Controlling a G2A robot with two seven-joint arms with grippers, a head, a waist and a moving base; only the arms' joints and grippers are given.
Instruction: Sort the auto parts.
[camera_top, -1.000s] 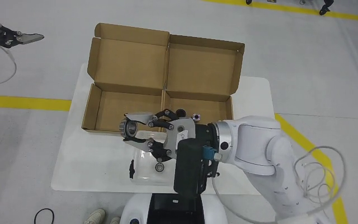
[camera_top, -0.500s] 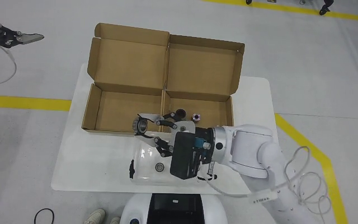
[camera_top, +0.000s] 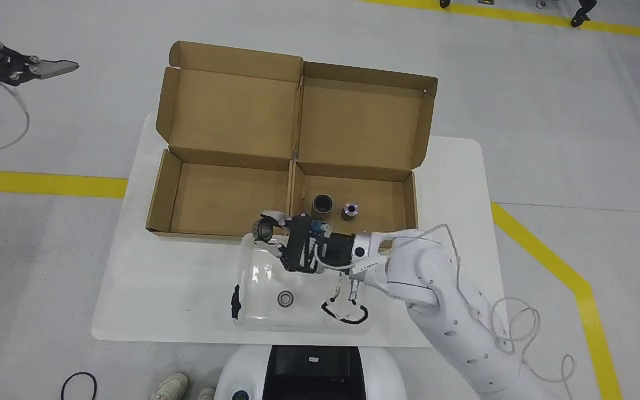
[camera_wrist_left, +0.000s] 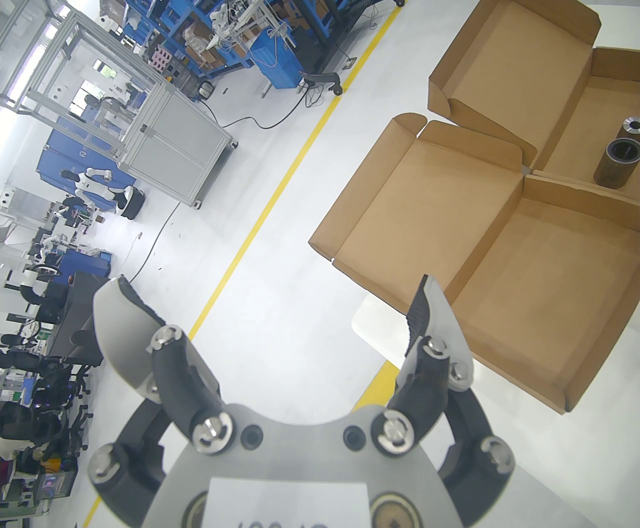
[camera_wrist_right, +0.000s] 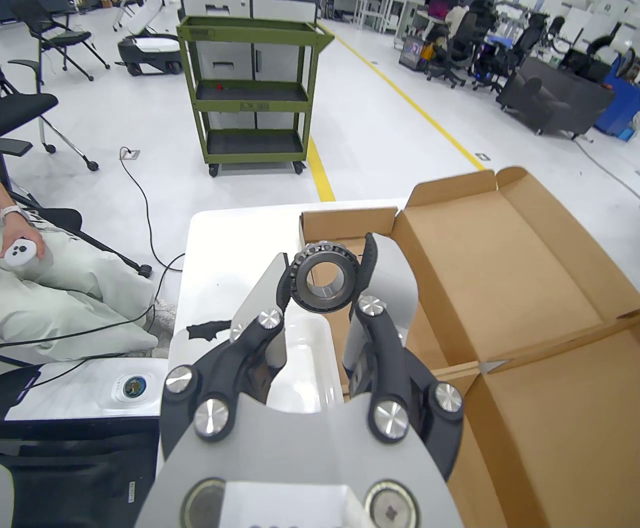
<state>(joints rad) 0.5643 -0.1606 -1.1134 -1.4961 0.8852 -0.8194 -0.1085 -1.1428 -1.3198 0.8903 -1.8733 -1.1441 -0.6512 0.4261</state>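
Lower and nearer the seam between the two boxes than a second ago, the right hand (camera_wrist_right: 325, 280) is clamped on a steel bearing (camera_wrist_right: 324, 282), gripped across its outer ring with the bore showing. It hangs at the front wall of the left box (camera_top: 230, 195), just past the far edge of the clear tray (camera_top: 250, 310).

To do this step well, I would lift the bearing fully over that cardboard wall, bring it down close to the box floor, and only then release it, since a round part dropped from height will likely roll.

The left hand (camera_wrist_left: 272, 300) is wide open and holds nothing, out beyond the far left corner of the white tabletop (camera_top: 150, 290). Around it are a pale floor with yellow lines (camera_top: 60, 184) and a grey cabinet (camera_wrist_right: 252, 95).
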